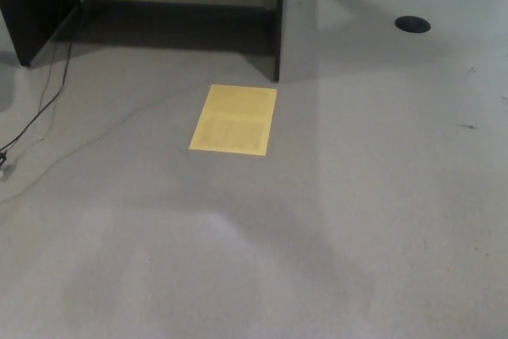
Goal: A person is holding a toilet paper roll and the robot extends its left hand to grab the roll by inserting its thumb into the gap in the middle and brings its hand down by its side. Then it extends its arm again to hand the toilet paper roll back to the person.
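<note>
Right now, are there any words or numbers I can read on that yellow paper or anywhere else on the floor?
No text can be read anywhere.
Yellow paper: faint darker blocks that may be print, too blurred to read.
Black disc on the floor: no label shows.
Dark desk and cable: no writing shows.
</note>
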You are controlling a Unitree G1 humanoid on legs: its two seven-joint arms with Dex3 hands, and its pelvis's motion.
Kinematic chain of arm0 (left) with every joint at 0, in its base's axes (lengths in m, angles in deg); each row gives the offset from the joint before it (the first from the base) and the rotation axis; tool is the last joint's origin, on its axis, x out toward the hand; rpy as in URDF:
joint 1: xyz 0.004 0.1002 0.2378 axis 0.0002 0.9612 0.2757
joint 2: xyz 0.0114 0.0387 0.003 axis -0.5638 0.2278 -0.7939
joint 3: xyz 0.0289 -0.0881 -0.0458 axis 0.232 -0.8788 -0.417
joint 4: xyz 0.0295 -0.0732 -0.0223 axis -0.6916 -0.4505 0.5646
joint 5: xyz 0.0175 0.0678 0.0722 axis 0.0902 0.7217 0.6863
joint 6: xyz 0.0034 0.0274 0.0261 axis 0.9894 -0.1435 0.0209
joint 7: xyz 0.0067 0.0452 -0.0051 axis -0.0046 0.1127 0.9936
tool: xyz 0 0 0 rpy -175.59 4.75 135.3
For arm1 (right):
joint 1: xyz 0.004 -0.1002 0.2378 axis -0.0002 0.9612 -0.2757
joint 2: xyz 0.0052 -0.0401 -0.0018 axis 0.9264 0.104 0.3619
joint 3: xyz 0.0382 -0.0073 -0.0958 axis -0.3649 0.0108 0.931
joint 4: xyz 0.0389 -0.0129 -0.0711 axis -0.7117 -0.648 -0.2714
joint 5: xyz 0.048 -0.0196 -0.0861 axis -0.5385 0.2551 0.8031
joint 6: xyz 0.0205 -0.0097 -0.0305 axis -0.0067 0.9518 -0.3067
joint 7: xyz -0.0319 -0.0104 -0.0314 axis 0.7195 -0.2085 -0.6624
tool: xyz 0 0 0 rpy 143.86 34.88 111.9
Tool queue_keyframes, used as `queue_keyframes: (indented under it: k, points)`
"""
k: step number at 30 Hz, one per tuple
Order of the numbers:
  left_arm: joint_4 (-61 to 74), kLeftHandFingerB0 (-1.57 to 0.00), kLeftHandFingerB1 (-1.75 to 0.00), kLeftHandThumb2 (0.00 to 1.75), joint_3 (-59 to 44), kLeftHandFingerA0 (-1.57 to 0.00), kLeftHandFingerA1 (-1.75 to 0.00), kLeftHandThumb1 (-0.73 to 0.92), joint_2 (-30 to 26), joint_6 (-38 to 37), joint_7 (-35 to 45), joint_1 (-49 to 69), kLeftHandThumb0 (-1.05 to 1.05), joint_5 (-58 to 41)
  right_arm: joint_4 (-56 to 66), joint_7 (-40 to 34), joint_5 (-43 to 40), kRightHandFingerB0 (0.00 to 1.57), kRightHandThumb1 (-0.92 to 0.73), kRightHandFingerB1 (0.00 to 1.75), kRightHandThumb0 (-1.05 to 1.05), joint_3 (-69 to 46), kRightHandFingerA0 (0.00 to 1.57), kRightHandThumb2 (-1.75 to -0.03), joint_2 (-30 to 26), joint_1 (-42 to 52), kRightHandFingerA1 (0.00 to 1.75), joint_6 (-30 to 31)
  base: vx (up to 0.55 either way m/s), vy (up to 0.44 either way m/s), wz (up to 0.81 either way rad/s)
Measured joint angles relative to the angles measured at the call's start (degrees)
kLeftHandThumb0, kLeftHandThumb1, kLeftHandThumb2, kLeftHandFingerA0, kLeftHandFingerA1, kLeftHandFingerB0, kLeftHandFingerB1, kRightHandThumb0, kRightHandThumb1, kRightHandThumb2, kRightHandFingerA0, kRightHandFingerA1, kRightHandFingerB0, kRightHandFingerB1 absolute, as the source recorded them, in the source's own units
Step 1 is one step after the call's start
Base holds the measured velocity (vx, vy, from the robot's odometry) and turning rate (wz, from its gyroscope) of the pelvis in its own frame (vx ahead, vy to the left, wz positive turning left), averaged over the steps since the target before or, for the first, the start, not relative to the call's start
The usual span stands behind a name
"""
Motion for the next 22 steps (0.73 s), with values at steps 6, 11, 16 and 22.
queue_keyframes:
  k: [6, 11, 16, 22]
  points:
    - [-10.8, -0.17, -0.48, 0.81, -0.2, -0.25, -0.53, 0.33, -0.4, -4.6, -3.9, -1.6, -0.11, 0.2, -0.4, -0.1, 0.0, 0.41, -0.55, 0.52, -0.42, -0.3, 0.64, -0.85, 0.0, 0.9, 0.67, 0.3, 0.0, 0.0, 0.0]
    - [-14.6, -0.43, -0.37, 0.59, 0.8, -0.42, -0.4, 0.48, -1.2, -8.3, -7.1, -3.9, -0.22, 0.9, -0.4, -0.1, 0.0, 0.41, -0.55, 0.52, -0.43, -0.8, 0.62, -0.86, 0.0, 0.9, 0.66, 0.5, 0.0, 0.0, 0.0]
    - [-15.3, -0.56, -0.4, 0.55, 2.7, -0.49, -0.39, 0.49, -2.4, -10.4, -9.4, -4.3, -0.21, 1.7, -0.4, -0.1, 0.0, 0.42, -0.55, 0.53, -0.44, -1.0, 0.61, -0.86, 0.0, 1.1, 0.64, 0.4, 0.0, 0.0, 0.0]
    - [-15.2, -0.55, -0.39, 0.55, 3.5, -0.49, -0.39, 0.49, -3.1, -12.4, -11.1, -3.4, -0.19, 2.3, 0.2, -0.6, 0.0, 0.39, -0.56, 0.52, -0.43, -1.2, 0.6, -0.86, -0.2, 2.5, 0.65, -0.1, 0.0, 0.0, 0.0]
